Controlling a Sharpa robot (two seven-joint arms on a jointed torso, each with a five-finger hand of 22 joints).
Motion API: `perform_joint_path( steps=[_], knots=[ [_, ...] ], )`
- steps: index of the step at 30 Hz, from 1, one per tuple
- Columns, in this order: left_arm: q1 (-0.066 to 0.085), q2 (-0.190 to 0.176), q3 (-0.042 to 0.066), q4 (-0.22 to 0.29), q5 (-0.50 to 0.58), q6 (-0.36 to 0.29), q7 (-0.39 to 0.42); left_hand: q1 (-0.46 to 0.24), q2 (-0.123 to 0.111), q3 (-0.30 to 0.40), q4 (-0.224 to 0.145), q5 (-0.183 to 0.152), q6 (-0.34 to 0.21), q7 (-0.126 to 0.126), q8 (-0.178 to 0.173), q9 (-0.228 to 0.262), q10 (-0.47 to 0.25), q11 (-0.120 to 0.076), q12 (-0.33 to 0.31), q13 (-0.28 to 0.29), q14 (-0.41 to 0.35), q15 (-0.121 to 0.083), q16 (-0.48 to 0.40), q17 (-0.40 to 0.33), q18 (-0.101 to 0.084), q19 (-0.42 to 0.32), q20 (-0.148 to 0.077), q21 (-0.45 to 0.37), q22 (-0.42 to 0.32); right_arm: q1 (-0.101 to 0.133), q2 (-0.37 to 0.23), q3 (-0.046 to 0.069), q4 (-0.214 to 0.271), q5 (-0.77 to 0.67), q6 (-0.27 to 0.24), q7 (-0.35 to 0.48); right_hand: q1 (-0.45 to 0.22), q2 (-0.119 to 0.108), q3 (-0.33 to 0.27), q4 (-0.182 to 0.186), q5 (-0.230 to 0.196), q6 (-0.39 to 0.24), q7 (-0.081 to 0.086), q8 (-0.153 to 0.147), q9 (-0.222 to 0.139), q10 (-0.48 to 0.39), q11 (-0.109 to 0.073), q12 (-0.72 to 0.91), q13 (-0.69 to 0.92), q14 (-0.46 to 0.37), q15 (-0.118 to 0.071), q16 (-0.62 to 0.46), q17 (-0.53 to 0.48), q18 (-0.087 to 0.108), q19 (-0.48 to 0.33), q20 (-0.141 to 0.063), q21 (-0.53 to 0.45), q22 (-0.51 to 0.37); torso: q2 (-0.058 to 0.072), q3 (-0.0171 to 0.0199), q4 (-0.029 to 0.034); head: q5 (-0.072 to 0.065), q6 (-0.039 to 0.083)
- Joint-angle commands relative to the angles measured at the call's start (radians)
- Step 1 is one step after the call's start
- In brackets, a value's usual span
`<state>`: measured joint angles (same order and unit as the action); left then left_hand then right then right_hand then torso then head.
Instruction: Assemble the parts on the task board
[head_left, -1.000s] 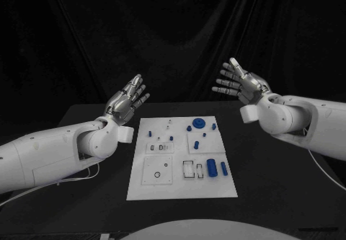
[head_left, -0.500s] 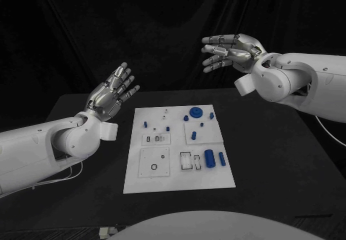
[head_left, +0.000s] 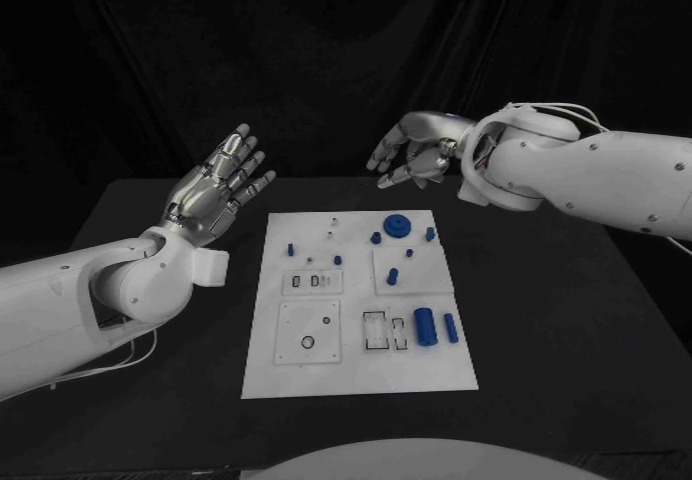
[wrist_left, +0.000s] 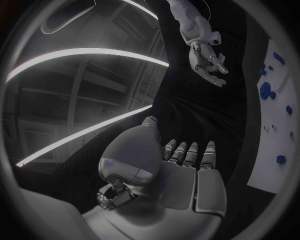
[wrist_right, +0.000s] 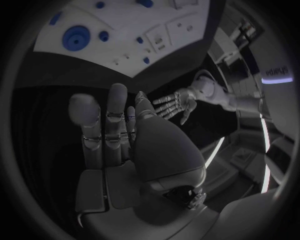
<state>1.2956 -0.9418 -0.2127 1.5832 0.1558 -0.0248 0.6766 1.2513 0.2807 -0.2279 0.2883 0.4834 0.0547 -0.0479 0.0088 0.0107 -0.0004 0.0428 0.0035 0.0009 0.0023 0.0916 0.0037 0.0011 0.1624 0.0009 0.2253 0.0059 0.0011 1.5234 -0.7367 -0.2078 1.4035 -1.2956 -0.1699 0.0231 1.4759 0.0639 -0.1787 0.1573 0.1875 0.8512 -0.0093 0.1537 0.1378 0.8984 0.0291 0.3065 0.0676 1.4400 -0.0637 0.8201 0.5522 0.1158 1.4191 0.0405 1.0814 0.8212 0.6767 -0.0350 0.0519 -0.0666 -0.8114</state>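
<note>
Dim, dark surroundings swallow the table beyond the left hand (head_left: 216, 190), while the white task board (head_left: 358, 375) stands bright and sharp, and bright curved light strips bend behind that hand in the fisheye wrist view.

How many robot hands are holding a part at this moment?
0. The left hand is raised open left of the task board; the right hand hangs empty beyond its far edge.
</note>
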Motion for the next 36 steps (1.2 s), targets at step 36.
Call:
perform_joint_path(
  steps=[36],
  knots=[
    [0.002,0.013,0.0,-0.018,-0.005,0.086,0.149,0.077,-0.005,0.033,-0.002,0.072,0.069,0.084,0.017,0.011,0.017,0.006,0.005,0.006,-0.002,0.018,-0.004,-0.001,0.018,0.002,0.011,-0.003,0.001,-0.138,0.055,0.001,-0.052,-0.502,0.01,-0.039,-0.054,-0.093,0.182,-0.029,0.113,-0.052,-0.028,-0.07,-0.026,-0.038,0.013,-0.167,0.009,0.055,0.002,0.503,0.573,-0.051,0.018,0.007,0.345,0.471,0.013,-0.0171,0.0355,-0.012,0.027]
  ],
)
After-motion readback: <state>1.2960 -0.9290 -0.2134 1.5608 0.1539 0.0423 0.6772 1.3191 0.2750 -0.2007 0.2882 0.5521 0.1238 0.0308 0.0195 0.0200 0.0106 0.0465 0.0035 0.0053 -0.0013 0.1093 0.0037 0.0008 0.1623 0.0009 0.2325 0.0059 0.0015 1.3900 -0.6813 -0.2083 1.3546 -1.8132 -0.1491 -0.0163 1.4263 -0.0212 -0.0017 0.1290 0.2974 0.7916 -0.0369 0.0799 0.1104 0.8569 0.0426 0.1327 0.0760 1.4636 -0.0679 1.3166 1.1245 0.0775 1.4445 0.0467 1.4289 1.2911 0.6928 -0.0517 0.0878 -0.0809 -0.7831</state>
